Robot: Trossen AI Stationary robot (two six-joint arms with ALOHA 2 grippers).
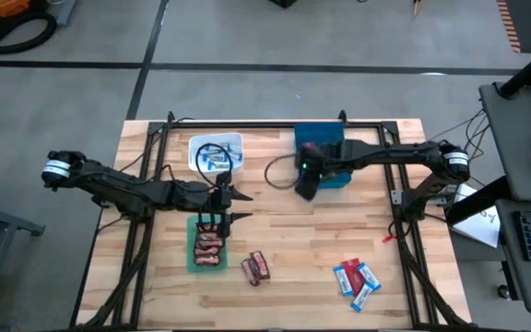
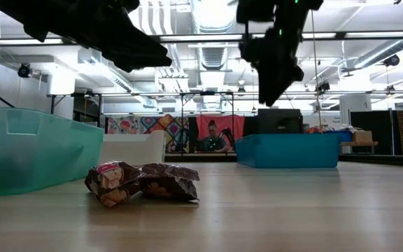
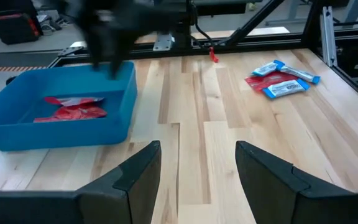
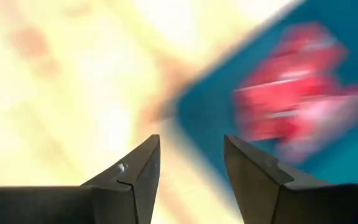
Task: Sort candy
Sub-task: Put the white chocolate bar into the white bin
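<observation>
From above, the sort is partly done. The green bin [image 1: 194,263] holds brown bars [image 1: 209,249], the white bin [image 1: 216,153] has blue-and-white bars [image 1: 217,160], and the blue bin [image 1: 321,152] sits under the right gripper [image 1: 305,187]. Still loose on the table [image 1: 302,258]: two brown candies [image 1: 255,267] beside the green bin, and a cluster of blue-and-white bars with a red packet [image 1: 357,279] well off to the right. The left gripper [image 1: 238,205] hangs high, its fingers reaching past the right side of the green bin's far end.

Down at table level, the two brown candies [image 2: 141,182] lie touching each other, both arms hanging high above.

Left wrist view: the left fingers [image 3: 135,177] stand spread, empty, with red packets [image 3: 72,109] resting inside the blue bin [image 3: 55,134] ahead.

Right wrist view: fingers [image 4: 138,171] parted, nothing between them, red candy [image 4: 291,112] in the bin beyond.
</observation>
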